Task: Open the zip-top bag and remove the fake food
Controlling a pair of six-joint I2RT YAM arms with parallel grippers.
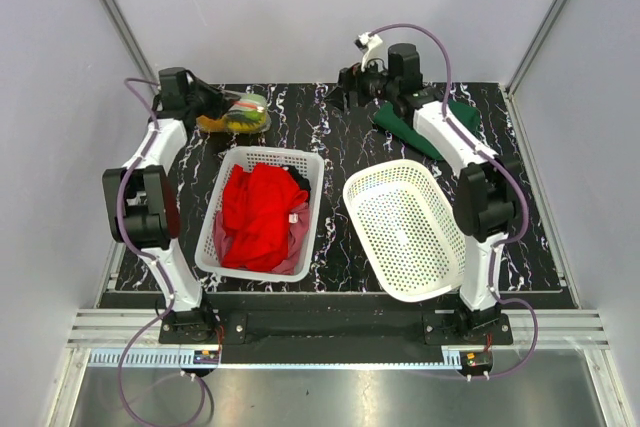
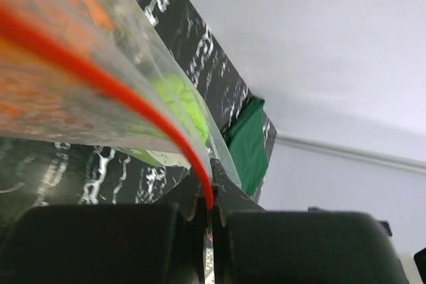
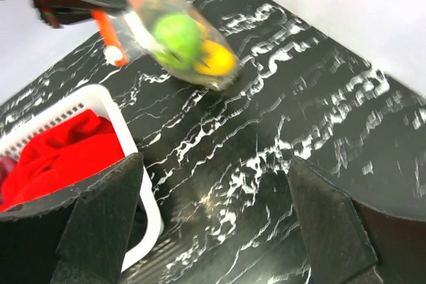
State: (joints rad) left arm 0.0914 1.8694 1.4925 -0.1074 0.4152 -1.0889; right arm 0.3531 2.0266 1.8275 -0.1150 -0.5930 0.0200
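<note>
Left gripper (image 1: 210,104), upper left, pinches the zip-top bag (image 1: 246,117) only by its red strip; the fake food (image 3: 178,36) may drag it free while the right gripper (image 3: 213,184) stands open

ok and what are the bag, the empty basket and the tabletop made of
Zip-top bag: thin clear plastic film, glossy and creased, with its contents showing through. Empty basket: white moulded plastic by the look, perforated all over. Tabletop: black with white veins, a marble look, though it is possibly only a printed surface.
</note>
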